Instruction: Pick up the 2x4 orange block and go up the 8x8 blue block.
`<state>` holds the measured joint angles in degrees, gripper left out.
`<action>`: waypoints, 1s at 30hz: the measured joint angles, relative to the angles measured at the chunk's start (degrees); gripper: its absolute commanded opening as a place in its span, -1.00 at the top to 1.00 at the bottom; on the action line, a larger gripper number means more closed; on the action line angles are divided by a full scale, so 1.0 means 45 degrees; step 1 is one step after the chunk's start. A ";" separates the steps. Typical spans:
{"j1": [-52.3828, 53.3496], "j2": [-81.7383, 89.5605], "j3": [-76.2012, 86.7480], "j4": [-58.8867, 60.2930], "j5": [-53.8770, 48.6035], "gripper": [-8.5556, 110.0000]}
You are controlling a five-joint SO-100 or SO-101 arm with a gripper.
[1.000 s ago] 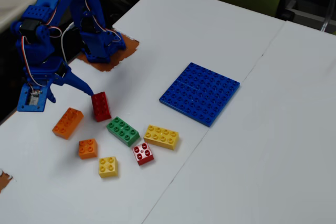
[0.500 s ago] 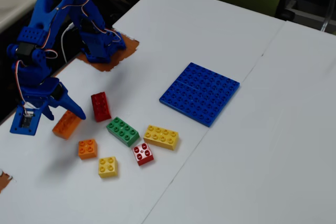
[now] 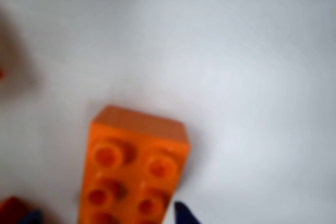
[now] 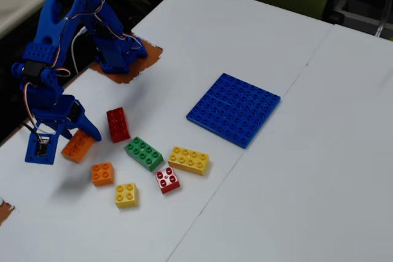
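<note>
Right under the wrist cam sits the 2x4 orange block (image 3: 134, 169), filling the lower middle of the wrist view, w/ one dark blue fingertip (image 3: 184, 214) showing just beside its right edge and another bit of blue at bottom left. So the gripper (image 4: 70, 136) looks to straddle it, but you can't tell from either view whether the jaws are spread or pinched, and the wrist pic is blurry. In the fixed view the block rests on the white table (image 4: 307, 182) at the left, partly under the blue arm (image 4: 55, 59). Risk no. 1: if you lift w/o a firm pinch across the short sides, the brick prob. slips or twists out. Risk no. 2: neighbours. Next to it are the small orange 2x2 (image 4: 102, 173) and the red brick (image 4: 118, 124), both near enough that a wide swing could knock them. Further on lie the yellow 2x2 (image 4: 126, 194), the green brick (image 4: 144, 153), the red-and-white 2x2 (image 4: 167, 180) and the yellow 2x4 (image 4: 188, 160), right along the way to the target, so carry high. Farthest is the 8x8 blue block (image 4: 234, 108), well apart from the grasp; a tilted brick won't seat on its studs.
</note>
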<state>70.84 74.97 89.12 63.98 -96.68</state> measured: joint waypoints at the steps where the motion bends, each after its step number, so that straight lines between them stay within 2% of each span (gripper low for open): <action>1: -0.0059 0.0000 0.0098 -0.0039 0.0000 0.43; 13: -0.0215 -0.0137 0.0293 -0.0156 -0.0098 0.61; 16: -0.0195 0.0234 0.0430 0.0117 -0.0273 0.72; 22: -0.0234 0.1543 0.0801 0.0527 -0.0391 0.79; 30: -0.1406 0.4766 0.0820 0.2617 -0.1426 0.86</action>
<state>64.51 96.42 92.81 75.76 -103.10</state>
